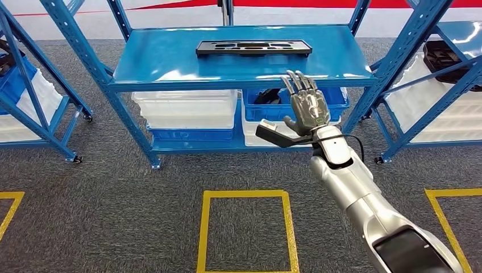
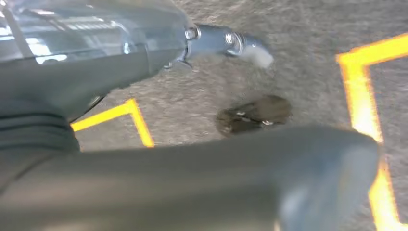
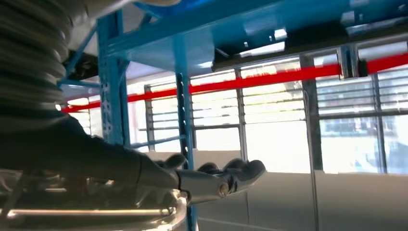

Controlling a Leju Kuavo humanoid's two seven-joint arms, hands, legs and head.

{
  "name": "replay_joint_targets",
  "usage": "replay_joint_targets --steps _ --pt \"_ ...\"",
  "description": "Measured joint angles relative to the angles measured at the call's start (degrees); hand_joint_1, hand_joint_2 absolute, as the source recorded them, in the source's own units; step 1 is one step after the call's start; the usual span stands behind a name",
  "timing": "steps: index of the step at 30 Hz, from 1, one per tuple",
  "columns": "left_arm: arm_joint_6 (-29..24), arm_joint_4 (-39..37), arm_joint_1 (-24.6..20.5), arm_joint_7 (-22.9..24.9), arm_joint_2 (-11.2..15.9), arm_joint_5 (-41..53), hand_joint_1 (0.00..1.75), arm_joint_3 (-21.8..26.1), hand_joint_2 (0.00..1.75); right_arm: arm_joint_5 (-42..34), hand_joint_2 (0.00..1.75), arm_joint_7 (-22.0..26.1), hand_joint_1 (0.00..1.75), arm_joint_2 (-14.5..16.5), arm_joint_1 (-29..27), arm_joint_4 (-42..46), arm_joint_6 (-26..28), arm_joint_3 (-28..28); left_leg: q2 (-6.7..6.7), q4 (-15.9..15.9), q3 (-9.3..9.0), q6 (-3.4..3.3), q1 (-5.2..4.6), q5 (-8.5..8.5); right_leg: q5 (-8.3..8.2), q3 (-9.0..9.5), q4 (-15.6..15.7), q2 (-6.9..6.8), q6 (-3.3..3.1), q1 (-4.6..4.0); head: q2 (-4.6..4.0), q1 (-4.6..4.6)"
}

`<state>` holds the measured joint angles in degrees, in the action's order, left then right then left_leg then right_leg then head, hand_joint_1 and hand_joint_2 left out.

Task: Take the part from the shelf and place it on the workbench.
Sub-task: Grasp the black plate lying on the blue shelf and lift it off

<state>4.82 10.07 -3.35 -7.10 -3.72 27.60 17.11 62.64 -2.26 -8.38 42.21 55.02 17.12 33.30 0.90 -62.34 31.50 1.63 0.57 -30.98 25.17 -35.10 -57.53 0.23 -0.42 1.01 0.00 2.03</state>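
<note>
- Reach step: right robot hand (image 1: 307, 108), fingers spread, empty, raised above shelf (image 1: 170, 60) edge, short of black part (image 1: 253, 48).
- Next, prob.: move in over edge, close on part.
- Left robot hand (image 2: 226, 41): state unclear.

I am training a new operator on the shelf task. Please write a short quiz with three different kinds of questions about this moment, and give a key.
1. True or false: the right hand already holds the part.
2. Multiple choice: where does the part lie?
A) on the floor inside the yellow square
B) on the top deck of the shelf
C) in the blue bin below
3. Fill in: the right hand is raised in front of the shelf's front edge with its fingers ____.

Key
1. False: the part lies flat on the shelf, apart from the hand.
2. B
3. apart (open, holding nothing)
</note>
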Motion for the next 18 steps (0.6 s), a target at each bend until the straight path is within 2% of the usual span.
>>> replay_joint_targets --steps 2,3,4,5,6,8,9,10,13,15,16,18 --pt "0.1 0.0 -0.1 0.1 0.0 0.2 0.0 -0.2 0.0 0.5 1.75 -0.9 0.0 0.4 1.7 -2.2 -1.1 0.0 -0.22 -7.4 4.47 0.36 0.15 -2.19 0.69 0.88 0.1 0.0 -0.61 0.04 0.0 -0.59" --pt "0.1 0.0 0.0 0.2 0.0 0.3 0.0 -0.2 0.0 0.7 1.75 -1.2 0.0 0.6 2.2 -3.1 -1.5 0.1 -0.24 -10.5 6.78 0.56 0.22 -3.42 1.12 1.37 0.1 0.0 -0.72 0.03 0.0 -0.79" --pt "0.1 0.0 0.0 0.2 0.0 0.4 0.0 -0.2 0.0 0.8 1.75 -1.5 0.0 0.8 2.6 -4.1 -2.0 0.1 -0.28 -12.0 8.43 0.73 0.31 -4.08 1.6 1.95 0.1 0.01 -0.7 0.07 0.0 -0.88" --pt "0.1 0.0 0.1 0.3 0.0 0.4 0.0 -0.2 0.0 0.9 1.75 -1.7 0.0 1.0 2.9 -4.9 -2.5 0.2 -0.32 -11.6 9.24 0.88 0.43 -3.67 2.12 2.61 0.0 0.03 -0.59 0.14 0.0 -0.98" --pt "0.2 0.0 0.1 0.3 0.0 0.5 0.0 -0.2 0.0 1.0 1.75 -1.9 0.0 1.2 3.2 -5.7 -3.0 0.2 -0.38 -9.2 9.15 1.03 0.59 -1.84 2.71 3.36 0.0 0.05 -0.36 0.26 0.0 -1.07" --pt "0.3 0.0 0.1 0.3 0.1 0.6 0.0 -0.2 0.0 1.1 1.75 -2.3 0.0 1.6 4.0 -7.2 -3.8 0.4 -0.65 -1.8 7.73 1.23 0.88 4.01 3.94 4.73 -0.2 0.09 0.34 0.46 0.0 -1.3" --pt "0.4 0.0 0.1 0.3 0.1 0.6 0.0 -0.2 0.0 1.1 1.75 -2.5 0.0 1.8 4.4 -8.0 -4.1 0.5 -0.85 0.9 7.11 1.08 0.87 5.97 4.49 5.11 -0.3 0.11 0.75 0.44 0.0 -1.48" --pt "0.5 -0.1 0.2 0.3 0.1 0.6 0.0 -0.2 0.0 1.1 1.75 -2.7 0.0 1.9 4.7 -8.7 -4.3 0.6 -1.04 2.4 6.81 0.79 0.81 7.07 4.95 5.32 -0.3 0.11 1.14 0.37 0.0 -1.5" --pt "0.5 0.0 0.1 0.3 0.1 0.8 0.0 -0.3 0.0 1.1 1.75 -3.0 0.0 2.2 5.6 -10.3 -4.6 0.9 -1.14 2.9 6.43 -0.4 0.54 6.97 5.79 5.7 0.2 -0.01 2.07 0.33 0.0 -1.08" --pt "0.5 0.0 0.0 0.3 0.1 0.9 0.0 -0.2 0.0 1.2 1.75 -3.1 0.0 2.3 6.3 -11.1 -4.6 1.0 -1.09 3.4 5.76 -1.05 0.66 6.71 7.04 4.64 -2.0 -0.06 2.38 0.31 0.0 -0.81" --pt "0.5 0.0 0.0 0.3 0.1 1.0 0.0 -0.2 0.0 1.3 1.75 -3.2 0.0 2.3 6.6 -11.6 -4.7 1.0 -1.08 3.7 5.4 -1.36 0.72 6.51 8.22 2.95 -5.0 -0.06 2.43 0.29 0.0 -0.55" --pt "0.5 0.0 -0.1 0.3 0.1 1.2 0.0 -0.2 0.0 1.4 1.75 -3.5 0.0 2.3 6.9 -12.8 -5.0 1.0 -1.02 3.8 4.84 -1.71 0.73 5.95 10.49 -2.06 -12.9 -0.06 2.48 0.25 0.0 0.02"
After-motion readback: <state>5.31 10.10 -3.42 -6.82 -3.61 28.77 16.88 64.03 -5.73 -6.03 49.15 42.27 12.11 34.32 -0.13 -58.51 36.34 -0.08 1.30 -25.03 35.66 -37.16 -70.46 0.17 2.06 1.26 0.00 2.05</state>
